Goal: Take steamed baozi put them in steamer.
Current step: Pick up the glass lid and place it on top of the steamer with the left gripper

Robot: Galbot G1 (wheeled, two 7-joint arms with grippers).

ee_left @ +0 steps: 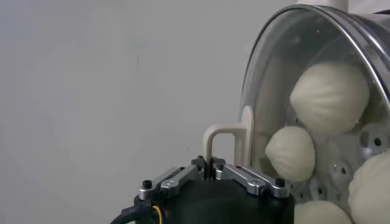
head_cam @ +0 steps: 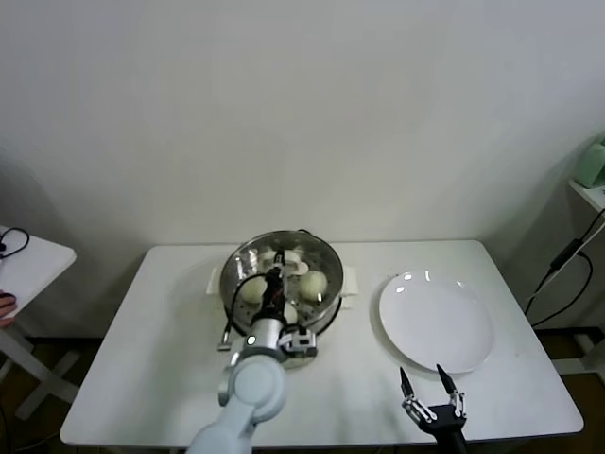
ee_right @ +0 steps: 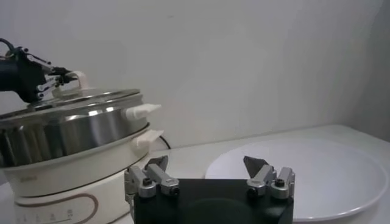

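Note:
The steamer stands mid-table, a shiny steel pot on a cream base. A round glass lid lies over it. Through the glass I see several off-white baozi on the perforated tray; some also show in the head view. My left gripper is shut on the lid's cream loop handle, above the pot's middle. My right gripper is open and empty, low near the table's front edge, just in front of the white plate.
A flat white plate lies right of the steamer, with nothing on it; it also shows in the right wrist view. A small white side table stands at the far left. A cable hangs at the right.

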